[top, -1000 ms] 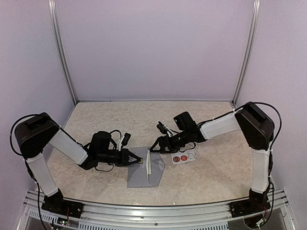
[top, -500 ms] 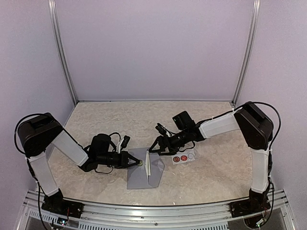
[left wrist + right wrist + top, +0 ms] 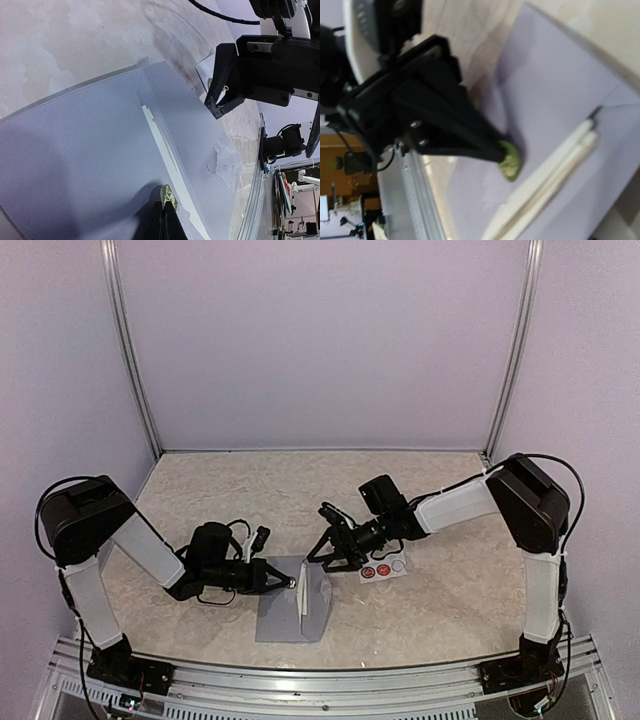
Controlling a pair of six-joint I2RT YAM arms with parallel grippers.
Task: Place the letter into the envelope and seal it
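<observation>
The grey-blue envelope [image 3: 280,625] lies flat near the front edge; it also shows in the left wrist view [image 3: 75,150] and the right wrist view [image 3: 555,85]. The white folded letter [image 3: 303,595] shows as a narrow strip along the envelope's opening [image 3: 162,150] [image 3: 545,185]. My left gripper [image 3: 291,581] is shut, its green-tipped point [image 3: 168,192] [image 3: 510,162] resting on the envelope beside the letter. My right gripper [image 3: 322,558] is open and empty just beyond the envelope's far edge; one of its fingers [image 3: 220,95] hangs above the envelope's far corner.
A small white strip with round stickers [image 3: 383,568] lies right of the envelope, under the right arm. The metal front rail [image 3: 320,680] runs close in front of the envelope's near edge. Walls close in the table at the back and sides.
The envelope with the letter has slid left and towards the front edge with my left gripper's tip on it. My right gripper, earlier at the letter's far end, now stands apart from it.
</observation>
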